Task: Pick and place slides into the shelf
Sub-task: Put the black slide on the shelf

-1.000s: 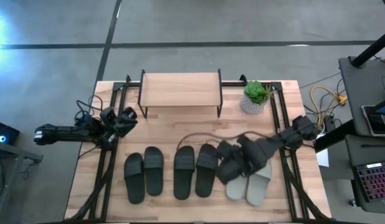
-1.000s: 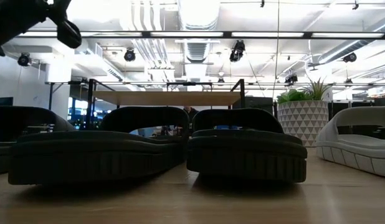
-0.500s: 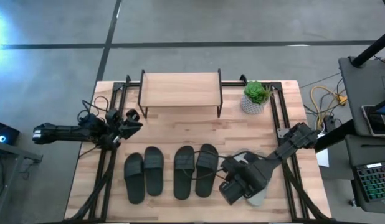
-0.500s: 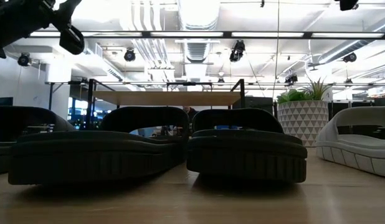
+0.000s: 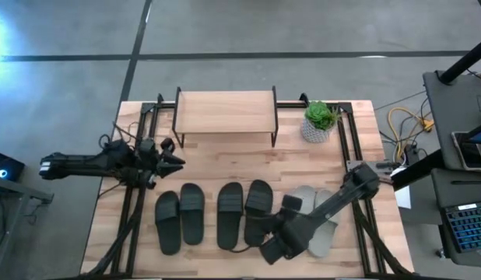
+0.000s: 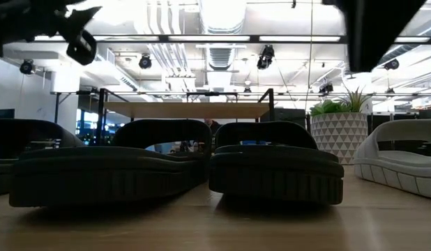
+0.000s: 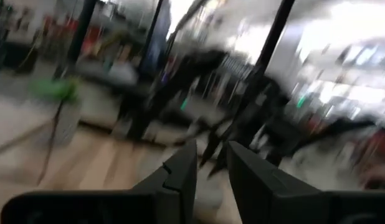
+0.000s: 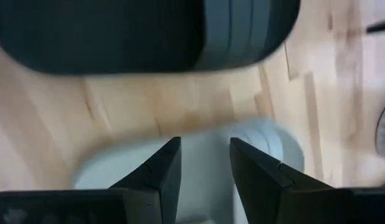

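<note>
Four black slides lie in a row, soles down, near the table's near edge; in the low view they fill the front. The pale grey-green pair lies to their right, partly under my right arm. The shelf stands at the far edge. My right gripper hovers open above the table between the rightmost black slide and a grey-green slide. My left gripper is open in the air over the left side, beyond the black slides.
A potted plant in a white pot stands to the right of the shelf. Black frame rails run along the table's left and right sides. Bare wood lies between the shelf and the row of slides.
My right gripper has swung from above the grey-green pair toward the near edge, ending beside the rightmost black slide and uncovering most of the pale pair. My left gripper has shifted a little to the right. No slide has moved.
</note>
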Available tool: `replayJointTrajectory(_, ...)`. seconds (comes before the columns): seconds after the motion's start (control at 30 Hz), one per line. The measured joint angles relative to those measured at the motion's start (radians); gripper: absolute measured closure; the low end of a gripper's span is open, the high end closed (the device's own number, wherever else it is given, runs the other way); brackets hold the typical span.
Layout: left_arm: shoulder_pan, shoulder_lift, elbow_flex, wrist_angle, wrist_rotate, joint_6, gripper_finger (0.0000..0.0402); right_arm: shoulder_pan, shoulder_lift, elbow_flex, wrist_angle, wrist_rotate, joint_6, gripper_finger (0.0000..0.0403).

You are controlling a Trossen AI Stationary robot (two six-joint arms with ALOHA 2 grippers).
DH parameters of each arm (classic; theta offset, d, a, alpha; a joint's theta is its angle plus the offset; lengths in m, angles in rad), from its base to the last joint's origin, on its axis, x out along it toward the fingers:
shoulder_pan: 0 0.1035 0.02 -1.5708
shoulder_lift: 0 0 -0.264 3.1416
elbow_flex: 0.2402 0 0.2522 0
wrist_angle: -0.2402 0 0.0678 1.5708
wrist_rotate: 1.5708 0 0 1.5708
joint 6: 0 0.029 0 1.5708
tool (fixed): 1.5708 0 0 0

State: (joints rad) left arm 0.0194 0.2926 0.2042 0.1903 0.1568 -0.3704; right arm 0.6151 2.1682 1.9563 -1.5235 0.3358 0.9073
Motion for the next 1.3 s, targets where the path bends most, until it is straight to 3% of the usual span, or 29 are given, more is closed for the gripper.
replayJointTrajectory(0.13,0.000,0.007,0.044,-0.225,-0.001,0.038,0.0327,0.000,0.063,0.064,0.015,0.117,0.000,0.0275)
replayJointTrajectory(0.3,0.000,0.002,0.048,-0.316,-0.004,0.037,0.0327,-0.010,0.112,0.116,0.046,0.196,0.000,0.0275)
replayJointTrajectory(0.67,0.000,-0.027,0.049,-0.411,-0.005,0.038,0.0327,-0.089,0.155,0.141,0.147,0.192,0.039,0.0275)
replayJointTrajectory(0.87,0.000,-0.039,0.049,-0.420,-0.005,0.038,0.0327,-0.108,0.170,0.130,0.151,0.220,-0.043,0.0272)
replayJointTrajectory(1.1,0.000,-0.041,0.049,-0.420,-0.004,0.038,0.0327,-0.100,0.171,0.129,0.135,0.293,-0.098,0.0231)
replayJointTrajectory(1.3,0.000,-0.039,0.049,-0.421,-0.004,0.044,0.0327,-0.101,0.172,0.101,0.144,0.294,-0.083,0.0188)
